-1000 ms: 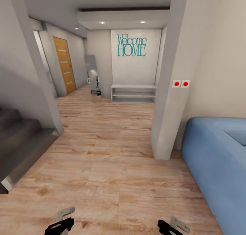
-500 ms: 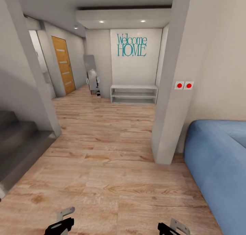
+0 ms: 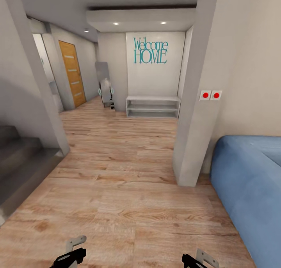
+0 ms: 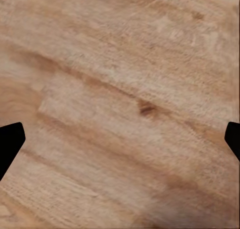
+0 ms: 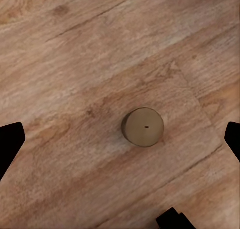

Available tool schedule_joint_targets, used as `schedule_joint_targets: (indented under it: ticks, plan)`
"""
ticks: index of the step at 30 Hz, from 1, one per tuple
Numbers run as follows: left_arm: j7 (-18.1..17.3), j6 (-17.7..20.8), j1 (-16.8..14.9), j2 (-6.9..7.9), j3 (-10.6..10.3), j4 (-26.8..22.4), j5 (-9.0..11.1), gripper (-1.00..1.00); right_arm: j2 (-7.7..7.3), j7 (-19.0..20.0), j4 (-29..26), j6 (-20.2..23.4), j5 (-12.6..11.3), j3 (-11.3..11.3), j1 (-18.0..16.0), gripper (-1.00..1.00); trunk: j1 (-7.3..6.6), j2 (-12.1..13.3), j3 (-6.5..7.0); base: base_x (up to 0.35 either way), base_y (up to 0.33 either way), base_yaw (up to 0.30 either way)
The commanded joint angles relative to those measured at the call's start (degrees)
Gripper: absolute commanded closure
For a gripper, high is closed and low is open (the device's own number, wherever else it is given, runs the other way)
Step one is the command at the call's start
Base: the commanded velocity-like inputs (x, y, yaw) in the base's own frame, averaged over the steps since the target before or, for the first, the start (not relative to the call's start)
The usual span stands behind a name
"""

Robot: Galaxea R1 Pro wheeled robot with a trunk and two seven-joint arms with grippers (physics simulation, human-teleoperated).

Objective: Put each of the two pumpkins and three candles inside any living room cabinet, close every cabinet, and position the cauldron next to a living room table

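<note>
One candle stands upright on the wooden floor directly beneath the right pincer, whose two dark fingertips show far apart at opposite edges of the right wrist view, gripping nothing; the squat tan cylinder sits between them, apart from both, its flat round top marked by a single dark dot. The left pincer is likewise spread wide over bare planks, empty. From the head camera, both pincers hang low, the left at seven o'clock and the right at five o'clock. One blue sofa fills the four o'clock corner beside a pale pillar carrying two red round buttons. At twelve o'clock, one teal "Welcome HOME" sign hangs above one low white shelf unit. One orange door stands at eleven o'clock, grey stairs descend at nine o'clock, and two ceiling spotlights glow overhead.
</note>
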Motion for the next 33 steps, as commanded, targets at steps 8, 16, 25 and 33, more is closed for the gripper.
schedule_joint_targets:
  ticks: [8, 16, 25, 33]
  plan:
    - [-12.6, 10.5, -0.2, 2.54, 0.8, -1.5, 0.3, -1.0, -0.63, 0.0, 0.0, 0.1, -0.1, 0.0, 0.0, -1.0, 1.76, -3.2, -1.44, 0.0, 0.0, 0.0]
    - [-19.9, 34.4, -0.3, 6.77, 8.6, -18.8, 0.3, -1.0, -1.22, 0.2, 0.0, 0.0, -0.1, 0.0, 0.0, -1.0, 2.64, -4.8, -2.16, 0.0, 0.0, 0.0]
    - [-20.4, 40.1, -0.4, 6.61, 11.0, -24.6, 0.3, -1.0, -1.25, 0.4, 0.0, -0.2, 0.2, 0.2, 0.0, -1.0, 3.3, -6.0, -2.7, 0.0, 0.0, 0.0]
    - [-20.5, 41.6, -0.4, 6.42, 11.1, -24.9, 0.3, -1.0, -1.4, 0.3, 0.1, -0.2, 0.0, 0.2, 0.0, -1.0, 5.06, -9.2, -4.13, 0.0, 0.0, 0.0]
